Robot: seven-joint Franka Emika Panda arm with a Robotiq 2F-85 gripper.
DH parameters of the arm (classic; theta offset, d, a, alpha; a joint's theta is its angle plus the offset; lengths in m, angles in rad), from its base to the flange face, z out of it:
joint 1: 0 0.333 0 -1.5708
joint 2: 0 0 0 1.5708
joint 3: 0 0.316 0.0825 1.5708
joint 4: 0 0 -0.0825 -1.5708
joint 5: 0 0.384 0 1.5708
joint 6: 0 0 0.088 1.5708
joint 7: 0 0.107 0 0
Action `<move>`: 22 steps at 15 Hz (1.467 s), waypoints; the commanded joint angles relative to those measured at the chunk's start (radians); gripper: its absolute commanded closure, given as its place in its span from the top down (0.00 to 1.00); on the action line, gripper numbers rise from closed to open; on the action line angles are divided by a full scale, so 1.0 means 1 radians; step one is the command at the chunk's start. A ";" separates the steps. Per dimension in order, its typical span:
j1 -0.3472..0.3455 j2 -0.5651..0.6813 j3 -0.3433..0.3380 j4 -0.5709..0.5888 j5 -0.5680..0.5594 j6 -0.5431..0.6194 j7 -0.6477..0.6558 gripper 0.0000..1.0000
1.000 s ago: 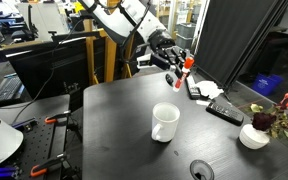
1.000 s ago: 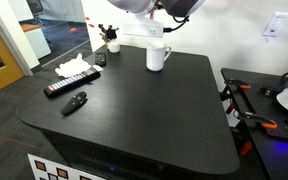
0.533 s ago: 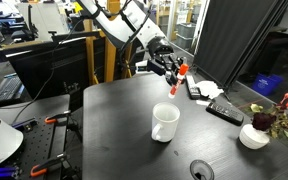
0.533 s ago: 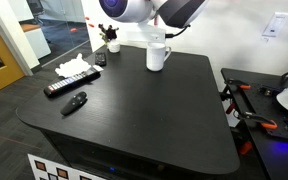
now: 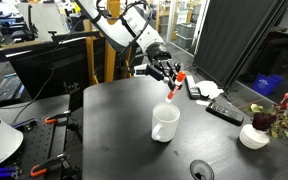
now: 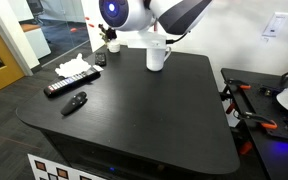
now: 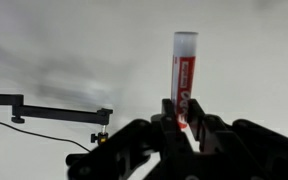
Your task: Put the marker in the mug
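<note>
Wrist view: marker (image 7: 185,70) upright btwn clenched gripper (image 7: 184,118) jaws, upper length beyond them.

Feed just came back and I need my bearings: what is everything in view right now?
marker: one, orange-red and whitish, gripped in the air near the mug
mug: one, white, mid-table
bowl: one, white, dark red flowers, table edge
remotes: two, black, beside the papers
papers: a few, white, table corner
small dark object: one, black, near one remote
tables: two, black
gripper: one, black, shut on the marker
</note>
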 commanded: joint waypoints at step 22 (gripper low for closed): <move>-0.039 0.010 0.009 -0.039 0.022 0.128 -0.019 0.98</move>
